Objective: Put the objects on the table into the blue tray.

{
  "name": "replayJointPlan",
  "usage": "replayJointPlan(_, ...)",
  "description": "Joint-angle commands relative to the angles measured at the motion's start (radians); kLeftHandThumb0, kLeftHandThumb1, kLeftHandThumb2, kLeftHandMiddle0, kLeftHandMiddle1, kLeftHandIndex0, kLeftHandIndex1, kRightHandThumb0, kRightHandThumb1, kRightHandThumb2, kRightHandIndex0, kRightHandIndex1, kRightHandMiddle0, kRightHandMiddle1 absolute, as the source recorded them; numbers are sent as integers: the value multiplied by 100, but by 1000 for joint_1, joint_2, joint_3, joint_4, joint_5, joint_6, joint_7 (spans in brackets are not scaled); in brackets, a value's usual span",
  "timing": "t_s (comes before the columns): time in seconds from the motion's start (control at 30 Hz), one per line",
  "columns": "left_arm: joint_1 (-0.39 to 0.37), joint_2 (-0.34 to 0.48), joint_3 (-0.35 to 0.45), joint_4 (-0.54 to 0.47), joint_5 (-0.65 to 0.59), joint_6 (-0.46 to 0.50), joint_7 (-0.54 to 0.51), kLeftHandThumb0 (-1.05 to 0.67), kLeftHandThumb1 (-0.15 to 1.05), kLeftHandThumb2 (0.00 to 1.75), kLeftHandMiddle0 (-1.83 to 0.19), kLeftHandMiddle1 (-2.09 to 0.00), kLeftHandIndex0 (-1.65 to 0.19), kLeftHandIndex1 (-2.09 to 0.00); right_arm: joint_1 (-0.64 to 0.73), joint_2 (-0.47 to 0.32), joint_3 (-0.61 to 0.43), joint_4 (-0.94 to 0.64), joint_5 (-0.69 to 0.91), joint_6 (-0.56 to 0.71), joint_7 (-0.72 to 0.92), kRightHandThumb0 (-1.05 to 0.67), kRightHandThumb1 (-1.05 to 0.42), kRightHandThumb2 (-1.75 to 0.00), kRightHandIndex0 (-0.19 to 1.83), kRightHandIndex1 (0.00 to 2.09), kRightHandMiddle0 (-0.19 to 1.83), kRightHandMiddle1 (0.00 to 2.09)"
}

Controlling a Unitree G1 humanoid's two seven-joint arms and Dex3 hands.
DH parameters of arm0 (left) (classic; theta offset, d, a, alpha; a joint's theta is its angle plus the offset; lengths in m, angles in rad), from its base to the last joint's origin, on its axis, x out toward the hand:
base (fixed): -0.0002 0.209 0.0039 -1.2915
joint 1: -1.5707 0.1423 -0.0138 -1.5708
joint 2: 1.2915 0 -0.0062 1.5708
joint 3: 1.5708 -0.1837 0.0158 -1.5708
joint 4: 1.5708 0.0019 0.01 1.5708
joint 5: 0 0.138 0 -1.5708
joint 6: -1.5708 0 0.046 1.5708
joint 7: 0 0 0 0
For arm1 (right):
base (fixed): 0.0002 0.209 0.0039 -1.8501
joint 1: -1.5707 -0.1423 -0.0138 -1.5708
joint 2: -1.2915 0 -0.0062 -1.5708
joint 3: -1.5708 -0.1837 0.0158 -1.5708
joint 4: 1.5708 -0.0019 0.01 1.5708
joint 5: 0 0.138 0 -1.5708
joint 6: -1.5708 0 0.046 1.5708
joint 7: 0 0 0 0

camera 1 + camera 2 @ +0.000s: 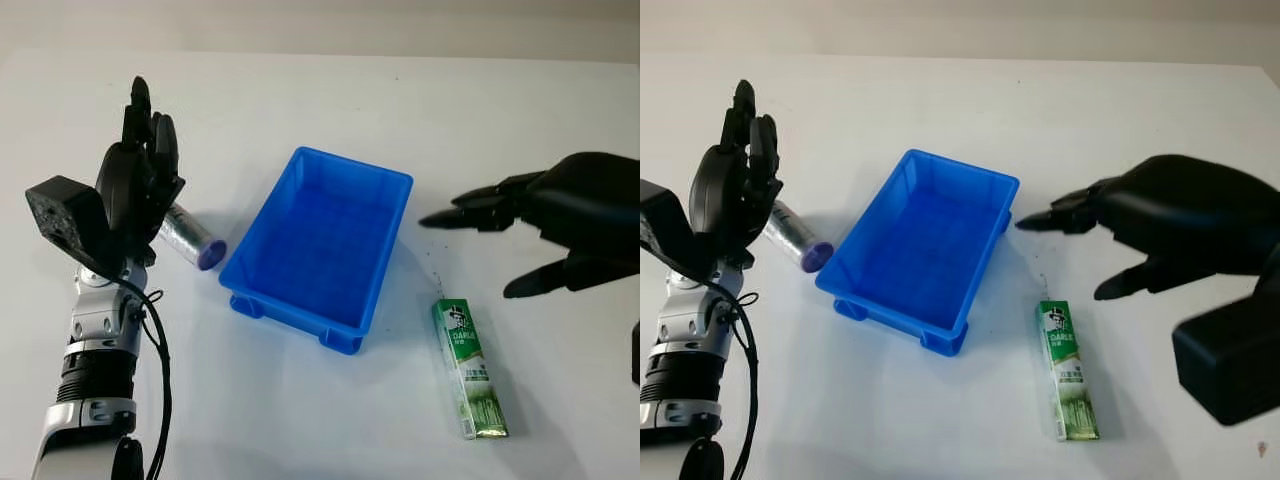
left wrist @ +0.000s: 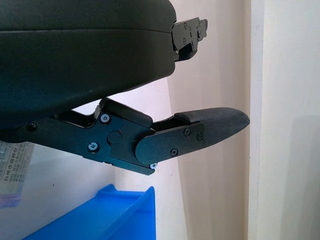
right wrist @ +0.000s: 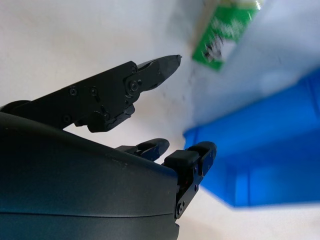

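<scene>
Right hand (image 1: pixel 520 240) hovers open above the green toothpaste box (image 1: pixel 470 368), just right of the blue tray (image 1: pixel 318 245). Light, stiff carton, probably; best pinched across its long sides. Left hand (image 1: pixel 140 175) open beside the tube (image 1: pixel 190 237).

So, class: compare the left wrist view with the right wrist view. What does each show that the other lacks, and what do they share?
In the left wrist view alone: the left hand, open, and by it the end of a clear printed tube with a purple cap. In the right wrist view alone: the right hand, open, with the green toothpaste box lying past its fingertips. Both share the blue tray, seen from its outside wall, and the white table beneath.
</scene>
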State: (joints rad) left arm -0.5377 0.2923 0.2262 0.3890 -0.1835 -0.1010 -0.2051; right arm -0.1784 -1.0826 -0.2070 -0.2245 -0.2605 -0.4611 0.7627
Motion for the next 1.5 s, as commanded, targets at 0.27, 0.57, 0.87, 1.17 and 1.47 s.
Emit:
replayJointPlan(0.27,-8,3,2,-3,9,7,11,-76,105,63,19,0,19,0,-103,-9,137,391,-244,-511,-273,-14,-91,-7,49,6,46,4)
replayJointPlan(0.57,-12,0,2,3,1,6,7,-75,105,62,19,0,19,0,-97,-16,169,454,-294,-664,-385,-11,-96,-6,53,8,48,6)
replayJointPlan(0.87,-14,1,-6,19,12,4,2,-75,105,64,19,0,19,0,-76,-7,166,506,-291,-723,-500,-13,-96,-5,53,8,47,5)
replayJointPlan(1.17,-38,15,-18,53,29,8,-8,-75,105,63,19,0,19,0,-82,-25,163,450,-257,-766,-494,-16,-95,-6,51,7,49,6)
replayJointPlan(1.47,-70,11,-29,100,52,-24,-17,-73,105,65,19,0,19,0,-62,-30,123,425,-302,-809,-499,-10,-93,-5,53,8,50,7)
